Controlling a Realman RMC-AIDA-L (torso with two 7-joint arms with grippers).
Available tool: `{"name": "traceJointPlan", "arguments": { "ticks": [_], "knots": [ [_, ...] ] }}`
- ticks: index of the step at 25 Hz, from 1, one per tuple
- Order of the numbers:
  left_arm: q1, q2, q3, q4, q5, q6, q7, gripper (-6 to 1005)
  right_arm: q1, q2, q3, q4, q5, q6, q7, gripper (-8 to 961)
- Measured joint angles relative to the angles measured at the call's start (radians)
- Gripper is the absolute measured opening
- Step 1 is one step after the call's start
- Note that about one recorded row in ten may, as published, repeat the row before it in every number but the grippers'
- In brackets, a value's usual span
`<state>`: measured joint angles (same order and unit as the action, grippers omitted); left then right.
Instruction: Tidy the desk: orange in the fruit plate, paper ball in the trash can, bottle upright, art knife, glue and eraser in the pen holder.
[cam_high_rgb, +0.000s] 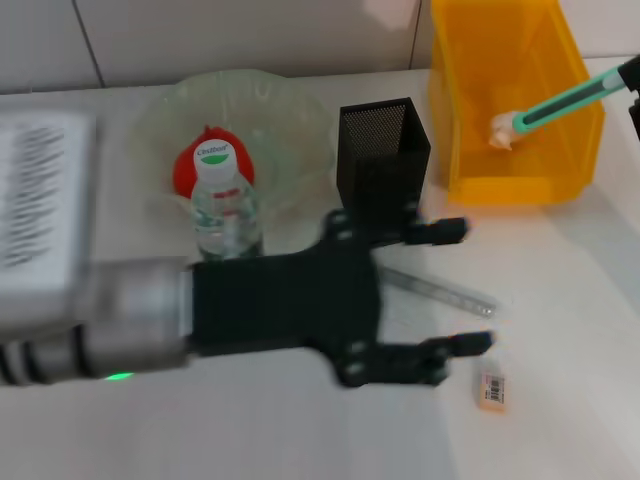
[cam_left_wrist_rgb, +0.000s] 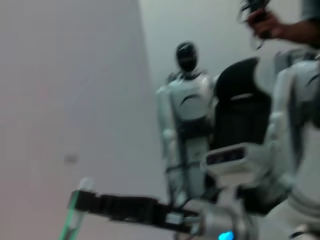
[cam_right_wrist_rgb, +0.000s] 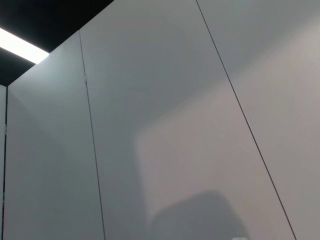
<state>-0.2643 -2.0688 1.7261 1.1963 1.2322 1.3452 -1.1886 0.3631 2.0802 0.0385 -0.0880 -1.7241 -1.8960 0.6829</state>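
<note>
Left gripper (cam_high_rgb: 470, 285), jaws apart, hovers over the slim silver item (cam_high_rgb: 440, 289) (eraser (cam_high_rgb: 491, 388) nearby); next, lower and close. Right gripper's jaws: closed on a teal tool.

Pale wall panels (cam_right_wrist_rgb: 165, 125) filling the frame, split by thin dark seams (cam_right_wrist_rgb: 240, 107). Dark ceiling (cam_right_wrist_rgb: 45, 22) in one corner, with a bright light strip (cam_right_wrist_rgb: 20, 46). Soft grey shadow (cam_right_wrist_rgb: 197, 217) low on panels.
</note>
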Motion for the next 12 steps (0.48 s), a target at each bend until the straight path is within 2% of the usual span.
{"name": "traceJointPlan", "arguments": {
  "ticks": [3,4,6,7,10,12],
  "knots": [
    [-0.069,0.000,-0.124,-0.318,-0.071,0.245,0.144,785,0.030,0.000,0.000,-0.018,0.000,0.007,-0.017,198],
    [-0.109,0.001,-0.172,-0.466,-0.086,0.324,0.202,785,0.044,0.000,0.000,-0.022,0.000,0.012,-0.030,199],
    [-0.176,0.003,-0.231,-0.732,-0.091,0.407,0.315,785,0.074,0.000,0.000,-0.027,0.000,0.025,-0.055,202],
    [-0.197,0.004,-0.245,-0.826,-0.091,0.423,0.362,785,0.090,0.000,-0.001,-0.028,0.000,0.039,-0.068,203],
    [-0.200,0.003,-0.245,-0.975,-0.091,0.408,0.448,785,0.147,0.001,-0.007,-0.028,-0.002,0.098,-0.102,207],
    [-0.175,0.000,-0.237,-0.986,-0.090,0.396,0.482,785,0.184,0.002,-0.012,-0.025,-0.007,0.153,-0.128,209]
  ]
}}
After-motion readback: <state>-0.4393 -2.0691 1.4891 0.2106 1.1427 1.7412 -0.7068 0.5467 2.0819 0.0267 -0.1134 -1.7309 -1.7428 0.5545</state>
